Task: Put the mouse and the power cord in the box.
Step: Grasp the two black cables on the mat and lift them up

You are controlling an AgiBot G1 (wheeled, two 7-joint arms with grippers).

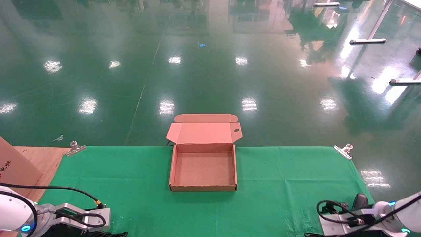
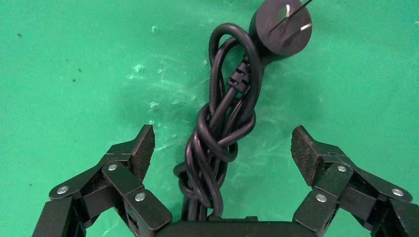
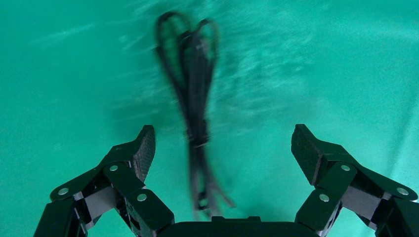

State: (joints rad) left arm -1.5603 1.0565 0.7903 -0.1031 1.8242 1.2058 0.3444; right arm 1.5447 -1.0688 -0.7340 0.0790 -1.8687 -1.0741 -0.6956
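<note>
With the box point(image 1: 203, 168) open and empty at mid-table, the left gripper point(image 2: 222, 148) hung spread over the coiled power cord point(image 2: 220, 138) at the near-left edge, apparently about to descend and close, while the right gripper point(image 3: 222, 148), likewise spread, hovered above the mouse's thin cable point(image 3: 195, 108) near right.

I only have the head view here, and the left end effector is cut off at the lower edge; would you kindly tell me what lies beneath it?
Observer: The power cord, bundled in loops, lies on the green cloth between the open fingers of the left end effector; neither finger touches it.
Operator: Thank you. And what is beneath the right one?
Observer: The right end effector is open too, with a thin looped black cable lying between its fingers. The mouse body does not show in that wrist view.
</note>
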